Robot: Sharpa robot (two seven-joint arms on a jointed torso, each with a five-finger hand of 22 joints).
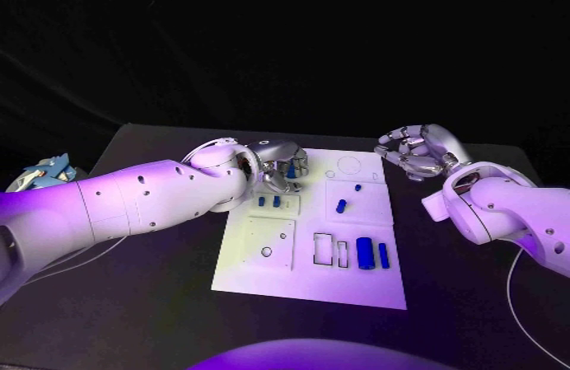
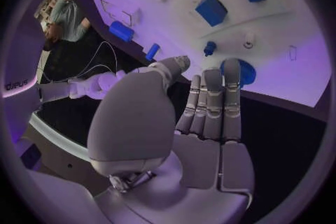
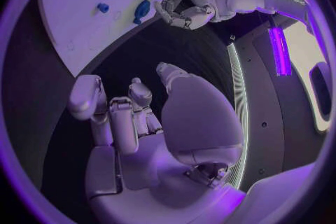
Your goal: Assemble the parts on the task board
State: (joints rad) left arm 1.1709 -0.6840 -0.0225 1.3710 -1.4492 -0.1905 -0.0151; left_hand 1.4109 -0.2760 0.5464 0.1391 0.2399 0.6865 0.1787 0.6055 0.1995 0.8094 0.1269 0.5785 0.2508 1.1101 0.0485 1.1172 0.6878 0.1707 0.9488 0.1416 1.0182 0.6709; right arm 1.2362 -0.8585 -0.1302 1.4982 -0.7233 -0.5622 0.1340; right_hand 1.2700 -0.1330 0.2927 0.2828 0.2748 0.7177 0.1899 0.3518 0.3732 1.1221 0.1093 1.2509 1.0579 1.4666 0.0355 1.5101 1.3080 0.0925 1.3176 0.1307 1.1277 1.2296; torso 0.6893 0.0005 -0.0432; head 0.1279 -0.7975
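Head view: the left hand [image 1: 280, 162] hovers over the far-left corner of the task board [image 1: 309, 283], so it should descend slowly onto the round blue part [image 1: 291, 171]. Left wrist view: fingers [image 2: 213, 102] extended, grasping nothing. Right wrist view: the right hand [image 3: 133, 123] hangs loosely curled and empty over the bench [image 3: 140, 56].

Left robot hand [image 1: 280, 161] and its arm pretty much blocked the task board's [image 1: 309, 283] far-left corner. The right robot hand [image 1: 418, 152] hung off the board's far-right side, so the near half with the blue parts [image 1: 365, 252] was wide open from above.
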